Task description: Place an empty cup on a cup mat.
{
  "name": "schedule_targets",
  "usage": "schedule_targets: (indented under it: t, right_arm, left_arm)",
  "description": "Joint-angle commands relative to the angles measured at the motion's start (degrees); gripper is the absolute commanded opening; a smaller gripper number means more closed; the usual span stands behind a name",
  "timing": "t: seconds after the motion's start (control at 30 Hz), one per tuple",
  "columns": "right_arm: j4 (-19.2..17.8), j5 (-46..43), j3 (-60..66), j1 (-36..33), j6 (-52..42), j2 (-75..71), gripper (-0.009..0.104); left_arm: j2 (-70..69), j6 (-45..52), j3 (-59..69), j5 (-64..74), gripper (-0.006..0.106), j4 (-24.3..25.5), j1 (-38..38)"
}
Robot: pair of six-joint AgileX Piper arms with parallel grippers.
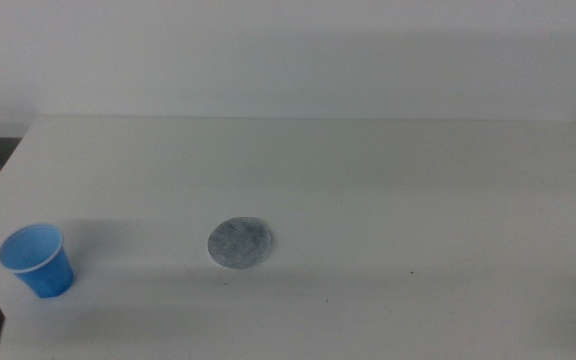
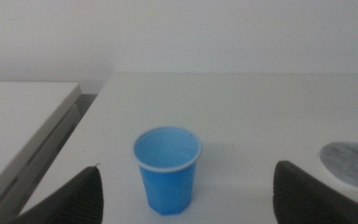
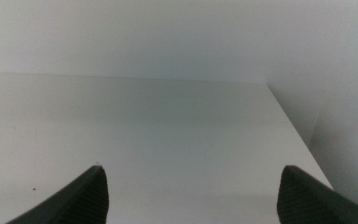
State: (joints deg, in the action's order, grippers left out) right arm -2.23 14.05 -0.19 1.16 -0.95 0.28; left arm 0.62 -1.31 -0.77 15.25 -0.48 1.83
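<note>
At the near left corner of the bench (image 1: pixel 368 180), a dark tip of the left gripper (image 2: pixel 185 202) shows in the middle view, close to the cup (image 1: pixel 38 260). Its fingers (image 2: pixel 73 199) are spread wide and hold nothing; in the left wrist view the cup stands upright between their lines, a little ahead of them and untouched. It looks empty, blue inside with a thin white rim. Farther in, toward the bench's middle, the cup mat (image 1: pixel 241 243) lies flat, well apart from the cup. The right gripper (image 3: pixel 191 199) is out of the middle view; its fingers (image 3: pixel 73 199) are likewise wide apart and empty over bare bench near the right edge.
</note>
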Motion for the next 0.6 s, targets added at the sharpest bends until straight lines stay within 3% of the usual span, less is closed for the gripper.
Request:
schedule_targets:
  t: [0.0,0.3,0.57]
  right_arm:
    - [-0.39,-0.38,0.19,-0.12,-0.23,-0.28,0.093]
    - [-0.39,-0.38,0.19,-0.12,-0.23,-0.28,0.093]
    - [-0.39,-0.38,0.19,-0.12,-0.23,-0.28,0.093]
  left_arm:
    - [3.03,-0.52,-4.16,0.11,0.094,0.07,0.46]
    - [31.75,-0.66,-35.82,31.60,0.094,-0.06,3.29]
    - [56.65,-1.42,-53.86,45.32,0.094,0.48,3.38]
